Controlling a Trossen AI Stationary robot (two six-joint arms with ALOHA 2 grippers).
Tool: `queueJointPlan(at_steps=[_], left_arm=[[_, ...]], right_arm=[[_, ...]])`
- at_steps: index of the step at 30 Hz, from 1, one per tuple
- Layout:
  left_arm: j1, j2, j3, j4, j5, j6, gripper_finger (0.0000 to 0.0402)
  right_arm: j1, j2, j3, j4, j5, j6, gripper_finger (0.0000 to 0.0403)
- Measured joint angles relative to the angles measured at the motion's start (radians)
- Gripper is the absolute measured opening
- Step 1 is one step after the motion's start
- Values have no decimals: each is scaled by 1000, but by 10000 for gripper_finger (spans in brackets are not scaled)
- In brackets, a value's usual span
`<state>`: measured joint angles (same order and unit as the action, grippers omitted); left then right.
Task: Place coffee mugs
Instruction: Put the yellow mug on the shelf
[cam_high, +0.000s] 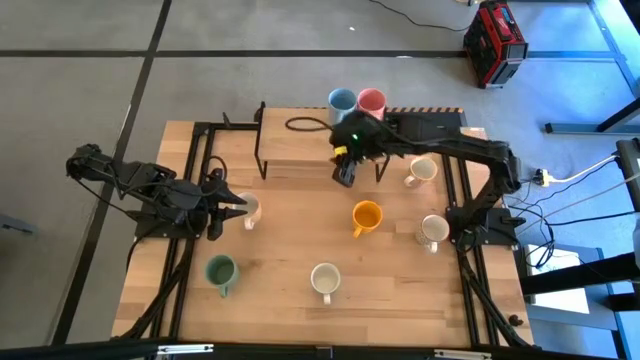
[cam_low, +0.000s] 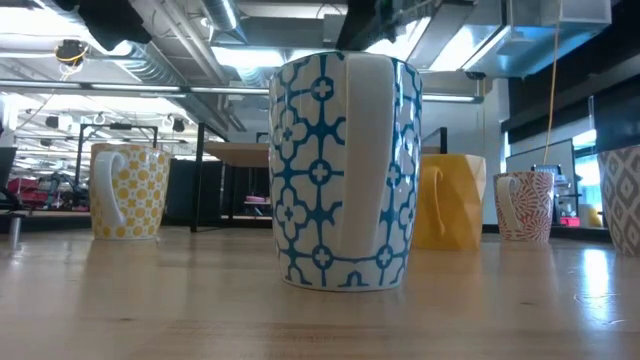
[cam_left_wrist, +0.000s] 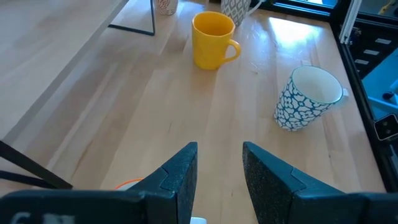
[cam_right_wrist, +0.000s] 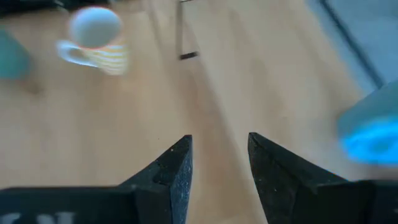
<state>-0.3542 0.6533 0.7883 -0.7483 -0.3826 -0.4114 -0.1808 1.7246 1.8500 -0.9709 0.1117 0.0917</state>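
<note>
The table was a pale wooden top carrying a low raised shelf along its far edge. The coffee mugs were scattered on it: a blue mug and a pink mug stood side by side at the far edge of the shelf, on top of it, two cream mugs sat toward the right edge, an orange mug stood near the middle, a green mug and a cream mug stood toward the near edge, and another cream mug stood toward the left edge.

The right tool hung over the shelf's right end, released and holding nothing. The left tool sat just beside that left cream mug, fingers parted, empty.

The mugs looked rigid, glazed and fairly heavy for their size, so likely slippery and chippable. Pinching one wall at the rim, a finger inside and one outside, away from the handle, seemed the surest hold.
</note>
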Motion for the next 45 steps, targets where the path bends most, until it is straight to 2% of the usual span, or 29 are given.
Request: queueJointPlan(at_steps=[8, 17, 20, 24, 30, 35, 40, 45], left_arm=[[0, 0, 0, 1, -70, 2, 123], [0, 0, 0, 2, -177, 2, 123], [0, 0, 0, 6, -206, 2, 123], [0, 0, 0, 6, -209, 2, 123], [0, 0, 0, 6, -201, 1, 123], [0, 0, 0, 6, -200, 1, 123], [0, 0, 0, 6, -200, 1, 123], [0, 0, 0, 5, -200, 1, 123]], right_arm=[[263, -23, 0, -141, 104, 359, 144], [519, 19, -142, -102, 270, 886, 144], [567, 55, -213, 1, 268, 952, 144], [583, 112, -275, 151, 241, 1016, 144], [535, 211, -289, 152, 239, 1170, 144], [492, 255, -289, 84, 234, 1269, 144], [477, 275, -289, -41, 238, 1278, 144], [473, 275, -289, -93, 234, 1297, 144]])
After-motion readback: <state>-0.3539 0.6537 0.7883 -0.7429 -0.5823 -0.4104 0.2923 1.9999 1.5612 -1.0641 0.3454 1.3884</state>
